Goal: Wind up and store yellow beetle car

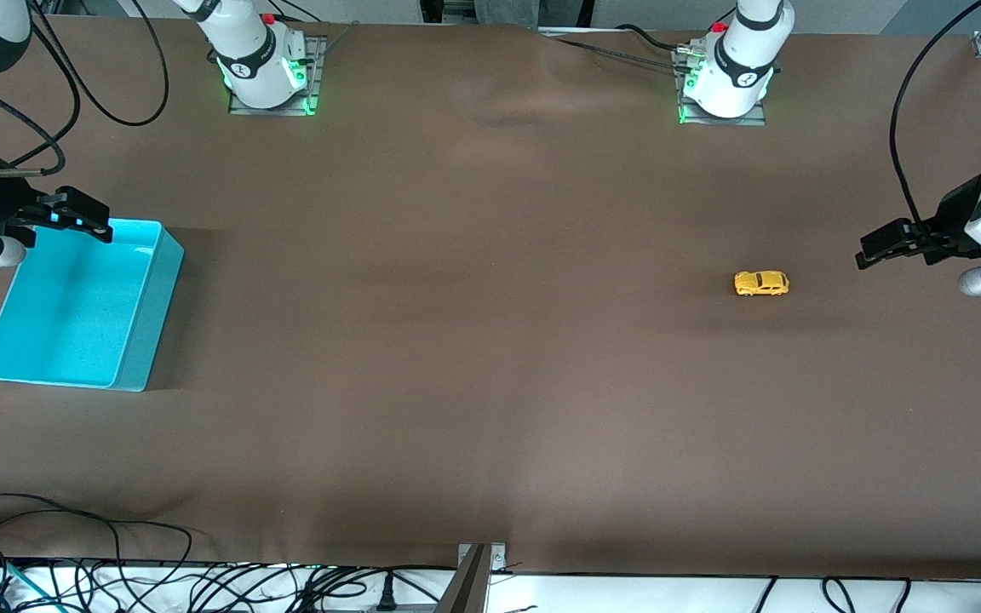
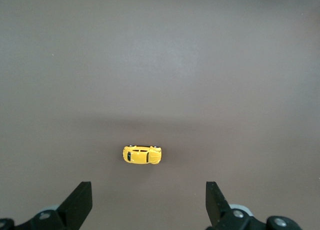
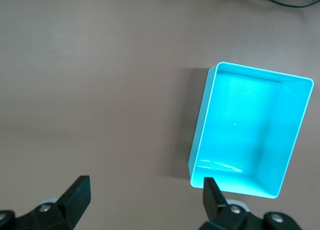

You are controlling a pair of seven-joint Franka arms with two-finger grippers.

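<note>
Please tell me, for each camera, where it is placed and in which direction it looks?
Front view: high across the table, facing both arms' bases; shows the yellow beetle car and turquoise bin.
Left wrist view: looks down at the car, shared with the front view; open jaws.
Right wrist view: looks down at the bin, likewise shared; open jaws.

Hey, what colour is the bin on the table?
The bin is turquoise, inside and out. It shows best in the right wrist view.
</note>
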